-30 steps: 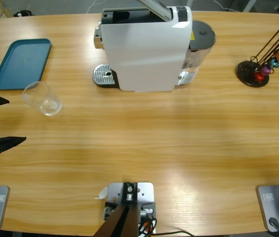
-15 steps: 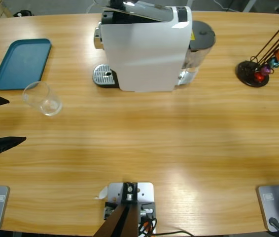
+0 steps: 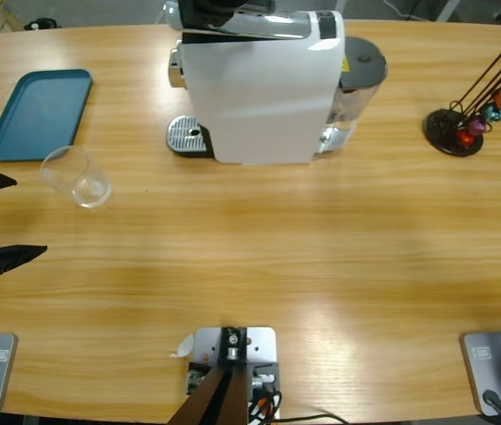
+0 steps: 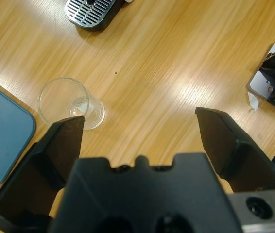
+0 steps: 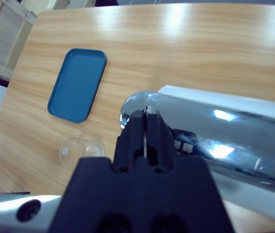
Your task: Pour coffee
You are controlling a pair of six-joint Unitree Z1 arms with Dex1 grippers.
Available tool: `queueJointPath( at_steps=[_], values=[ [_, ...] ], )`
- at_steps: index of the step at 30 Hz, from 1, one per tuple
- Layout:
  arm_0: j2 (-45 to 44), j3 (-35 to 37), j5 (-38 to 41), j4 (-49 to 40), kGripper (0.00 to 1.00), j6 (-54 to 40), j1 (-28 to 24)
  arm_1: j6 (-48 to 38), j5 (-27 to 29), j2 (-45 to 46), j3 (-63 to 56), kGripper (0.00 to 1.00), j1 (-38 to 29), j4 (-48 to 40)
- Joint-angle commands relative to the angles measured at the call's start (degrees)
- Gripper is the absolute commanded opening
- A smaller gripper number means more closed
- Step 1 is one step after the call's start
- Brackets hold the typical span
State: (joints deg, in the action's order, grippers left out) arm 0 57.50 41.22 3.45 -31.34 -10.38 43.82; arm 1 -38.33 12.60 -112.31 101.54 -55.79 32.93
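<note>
Wooden table (image 3: 321, 266) carries a white coffee machine (image 3: 259, 88) at the far middle, a blue tray (image 3: 38, 113) at one end and an empty clear glass (image 3: 75, 175) beside it. Left gripper (image 4: 140, 126) fingers stand wide near the glass; right gripper (image 5: 145, 127) fingers are closed together on the machine's chrome lever (image 5: 215, 141). No coffee is visible

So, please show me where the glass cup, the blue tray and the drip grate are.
glass cup (image 3: 77, 176): high view, on its clear side wall.
blue tray (image 3: 38, 115): high view, on its bare floor.
drip grate (image 3: 188, 135): high view, on its metal slotted top.
</note>
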Motion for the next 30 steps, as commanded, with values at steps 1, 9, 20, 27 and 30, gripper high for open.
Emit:
queueJointPath(
  at_steps=[1, 9, 20, 27, 30],
  values=[
    [-0.8, -1.8, -0.5, 0.4, 0.987, 0.2, 0.7, -1.7, -3.1, -12.7, -9.1, 0.000, -0.9, 1.8],
    [-0.3, -1.7, -0.5, 0.5, 0.987, 0.1, 0.6, 3.1, 1.1, -10.3, -9.2, 0.000, 0.8, 1.8],
    [-2.5, -1.4, -0.7, 0.7, 0.982, 0.8, 0.7, 29.8, 8.3, 9.0, 0.7, 1.000, -9.6, 5.4],
    [-4.8, -3.1, -0.9, 3.7, 0.987, 2.7, 0.7, 31.8, 7.9, 16.4, 8.2, 1.000, -12.0, 15.8],
    [-3.1, -4.2, -5.2, 4.1, 0.987, 4.1, 0.6, 31.8, 8.0, 19.4, 3.1, 1.000, -12.0, 16.8]
  ],
)
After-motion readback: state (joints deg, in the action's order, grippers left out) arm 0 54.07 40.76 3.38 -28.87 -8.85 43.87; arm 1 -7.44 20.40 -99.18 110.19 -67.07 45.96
